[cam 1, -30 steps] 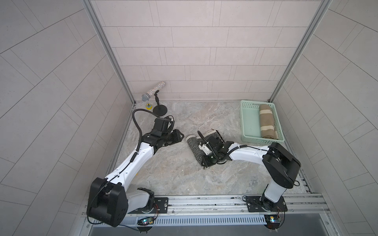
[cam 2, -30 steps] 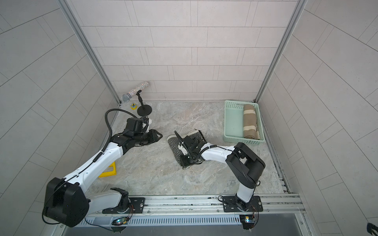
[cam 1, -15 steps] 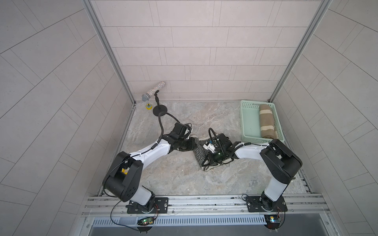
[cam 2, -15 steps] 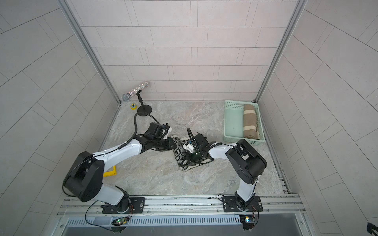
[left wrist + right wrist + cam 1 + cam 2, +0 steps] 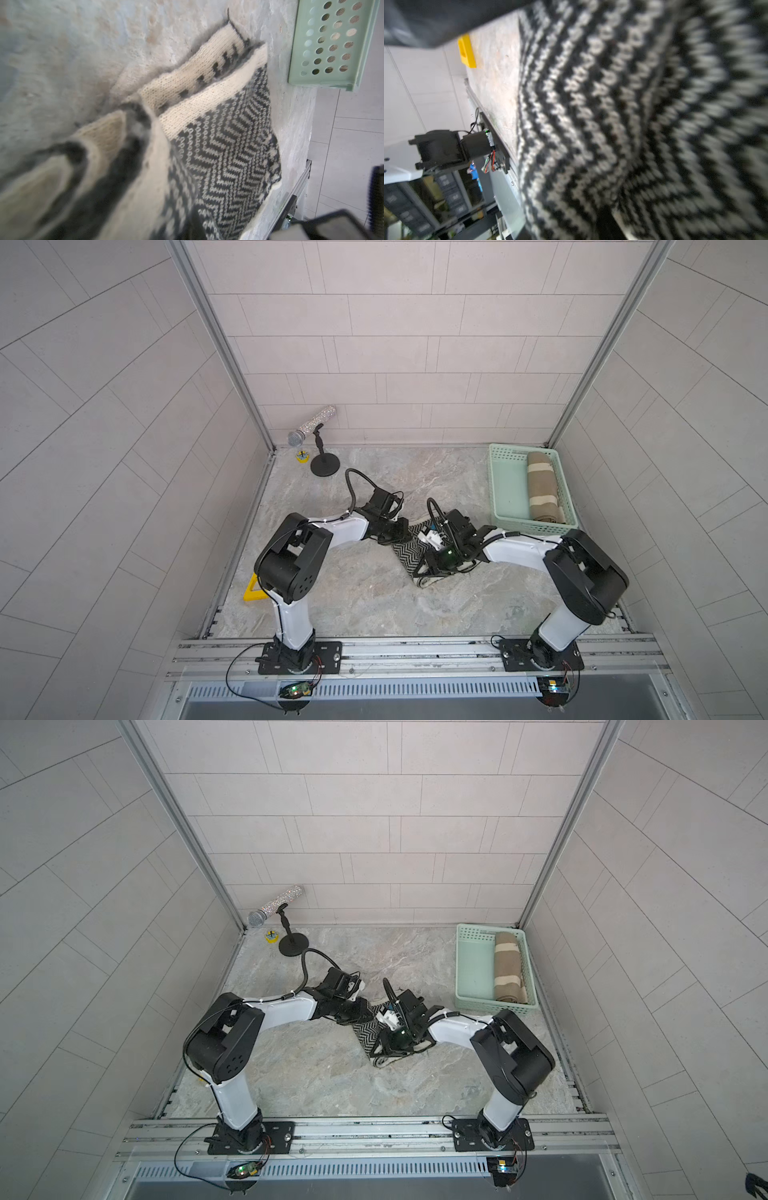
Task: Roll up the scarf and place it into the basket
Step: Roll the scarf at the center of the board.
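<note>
The scarf point(image 5: 409, 549) point(image 5: 365, 1031) is a black-and-white herringbone knit with cream ends, lying partly folded in the middle of the table. My left gripper point(image 5: 409, 533) point(image 5: 368, 1011) sits at its far-left end, shut on the scarf. In the left wrist view the scarf point(image 5: 224, 145) bunches up towards the camera. My right gripper point(image 5: 430, 568) point(image 5: 384, 1046) rests on the scarf's near part. The scarf point(image 5: 633, 114) fills the right wrist view in a blur, and the jaws are hidden. The mint-green basket point(image 5: 503, 493) point(image 5: 471, 969) point(image 5: 328, 45) stands at the back right.
A rolled brown-and-cream striped cloth point(image 5: 542, 489) lies in the basket's right half. A glittery microphone point(image 5: 311, 433) on a black stand point(image 5: 324, 466) stands at the back left, next to a small yellow object point(image 5: 303, 456). A yellow triangle point(image 5: 253, 593) lies by the left arm's base.
My left arm swung right from open table to the scarf's end and its jaws closed there. My right gripper shifted a little to the right.
</note>
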Robot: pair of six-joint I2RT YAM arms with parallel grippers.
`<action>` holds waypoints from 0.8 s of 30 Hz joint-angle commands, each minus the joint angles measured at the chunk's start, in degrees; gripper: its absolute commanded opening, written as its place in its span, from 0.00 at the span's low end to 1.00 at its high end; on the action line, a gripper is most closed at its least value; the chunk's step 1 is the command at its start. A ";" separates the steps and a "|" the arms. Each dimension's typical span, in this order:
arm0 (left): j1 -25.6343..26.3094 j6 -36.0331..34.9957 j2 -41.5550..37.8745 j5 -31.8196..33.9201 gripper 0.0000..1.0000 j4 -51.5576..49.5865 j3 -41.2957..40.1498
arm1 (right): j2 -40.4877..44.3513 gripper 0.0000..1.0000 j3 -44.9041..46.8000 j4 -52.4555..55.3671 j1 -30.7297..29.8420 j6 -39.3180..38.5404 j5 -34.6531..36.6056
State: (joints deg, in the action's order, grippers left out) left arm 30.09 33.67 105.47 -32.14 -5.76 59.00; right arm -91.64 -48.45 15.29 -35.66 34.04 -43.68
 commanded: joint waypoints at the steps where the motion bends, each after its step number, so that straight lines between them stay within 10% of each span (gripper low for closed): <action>1: 0.15 -0.21 1.87 1.55 0.00 -1.42 0.22 | 7.63 0.49 -1.93 15.01 -0.64 -3.60 14.93; 13: 0.15 -0.35 3.49 -0.86 0.00 -1.98 0.38 | 10.65 0.68 -14.35 29.70 -31.53 -9.07 72.82; 24: 0.15 -0.18 4.84 -2.51 0.00 -1.98 0.95 | -9.26 0.80 -21.52 27.18 -39.13 -14.90 84.30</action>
State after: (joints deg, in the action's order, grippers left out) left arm 30.06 33.67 108.09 -36.10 -4.64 60.10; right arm -99.63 -69.10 42.15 -74.61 21.45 35.53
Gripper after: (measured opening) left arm 0.045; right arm 0.791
